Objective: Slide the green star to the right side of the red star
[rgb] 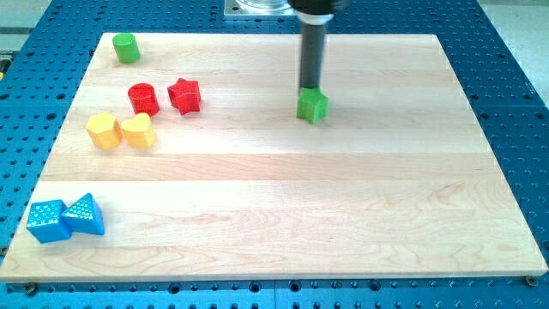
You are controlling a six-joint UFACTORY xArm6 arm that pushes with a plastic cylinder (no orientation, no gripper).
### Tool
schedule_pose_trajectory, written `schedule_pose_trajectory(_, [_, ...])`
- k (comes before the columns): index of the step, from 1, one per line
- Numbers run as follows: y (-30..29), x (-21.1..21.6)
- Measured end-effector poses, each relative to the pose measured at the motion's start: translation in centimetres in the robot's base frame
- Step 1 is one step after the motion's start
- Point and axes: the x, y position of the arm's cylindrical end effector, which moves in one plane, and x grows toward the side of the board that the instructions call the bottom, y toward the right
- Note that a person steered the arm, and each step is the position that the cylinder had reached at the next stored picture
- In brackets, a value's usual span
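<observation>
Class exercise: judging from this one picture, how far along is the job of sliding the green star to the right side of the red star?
Done: nothing visibly finished. In hand: my tip sits at the top edge of the green star. Left: the star lies well to the view's right of the red star, with bare board between, so it must slide left to sit beside it.

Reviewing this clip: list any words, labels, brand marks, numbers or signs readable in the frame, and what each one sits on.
None: no readable text, number, label or brand mark shows anywhere.
The wooden board is bare wood grain.
The blocks, including the green star and red star, carry no markings.
My tip and its dark rod show no label.
The blue perforated table has only holes.
</observation>
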Motion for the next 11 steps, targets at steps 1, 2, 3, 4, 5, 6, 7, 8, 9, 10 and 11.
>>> schedule_pose_trajectory(1, [4.2, 1.9])
schedule_pose_trajectory(2, [-1.9, 5.3])
schedule_pose_trajectory(3, [-3.3, 0.8])
schedule_pose_trajectory(4, [-4.9, 1.9])
schedule_pose_trajectory(5, [-2.1, 6.1])
schedule_pose_trajectory(6, [-5.7, 3.6])
schedule_pose_trajectory(7, [-7.3, 2.1])
schedule_pose_trajectory(8, [-9.4, 2.1])
schedule_pose_trajectory(9, [-11.9, 2.1])
schedule_pose_trajectory(10, [-10.6, 1.3])
schedule_pose_trajectory(11, [-7.5, -5.1])
